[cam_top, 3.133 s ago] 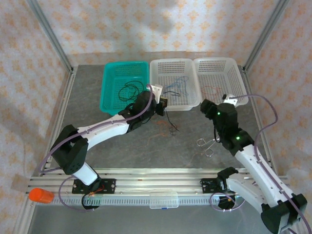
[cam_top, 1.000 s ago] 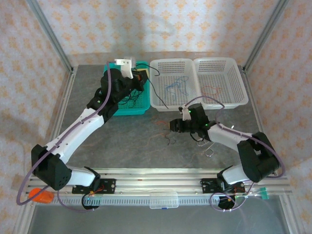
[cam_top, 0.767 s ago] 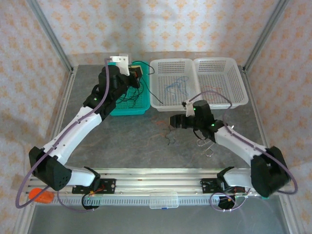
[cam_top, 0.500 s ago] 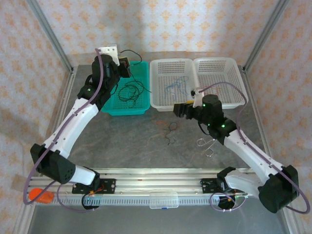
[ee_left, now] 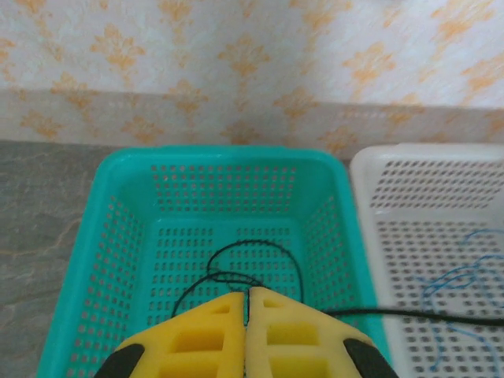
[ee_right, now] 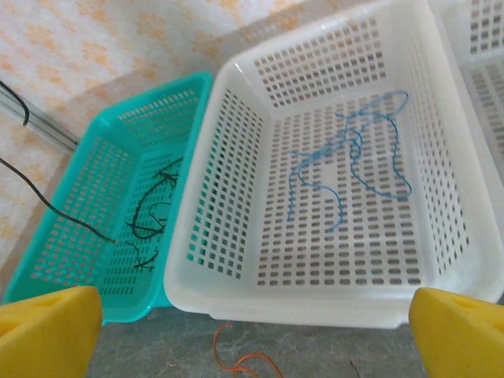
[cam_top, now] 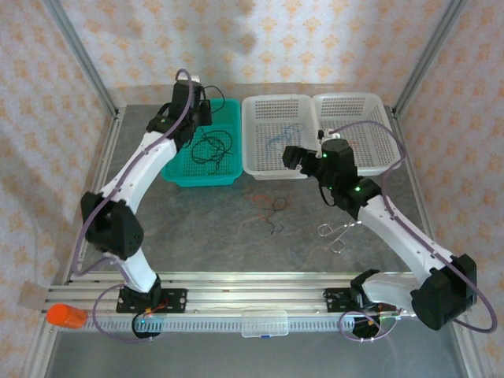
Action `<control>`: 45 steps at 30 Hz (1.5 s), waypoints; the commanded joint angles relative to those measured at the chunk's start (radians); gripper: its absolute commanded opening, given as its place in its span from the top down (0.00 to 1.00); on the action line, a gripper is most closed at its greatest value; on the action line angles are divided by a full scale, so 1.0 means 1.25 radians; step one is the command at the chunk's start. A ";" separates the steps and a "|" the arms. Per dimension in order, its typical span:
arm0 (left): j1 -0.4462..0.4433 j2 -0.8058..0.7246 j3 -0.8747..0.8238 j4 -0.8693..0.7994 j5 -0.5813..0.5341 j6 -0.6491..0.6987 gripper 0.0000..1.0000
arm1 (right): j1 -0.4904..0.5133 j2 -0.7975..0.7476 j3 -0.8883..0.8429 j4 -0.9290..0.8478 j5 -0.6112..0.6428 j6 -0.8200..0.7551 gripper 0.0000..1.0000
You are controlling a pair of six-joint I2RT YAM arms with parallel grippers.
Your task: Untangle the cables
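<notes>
One black cable point(ee_left: 409, 317) is pinched in the left hand point(ee_left: 246, 298) above the teal basket point(ee_left: 118, 228) at eleven o'clock; lower before releasing so it lands inside. Right hand point(ee_right: 252, 307) spread wide.

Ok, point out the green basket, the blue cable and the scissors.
green basket point(cam_top: 201, 180): top view, its near wall.
blue cable point(ee_right: 350, 148): right wrist view, its tangled middle.
scissors point(cam_top: 343, 230): top view, its middle.
</notes>
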 commanded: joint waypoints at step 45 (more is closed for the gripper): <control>-0.037 -0.191 -0.272 0.151 0.232 -0.062 0.09 | 0.147 0.184 0.016 -0.266 0.171 0.180 0.37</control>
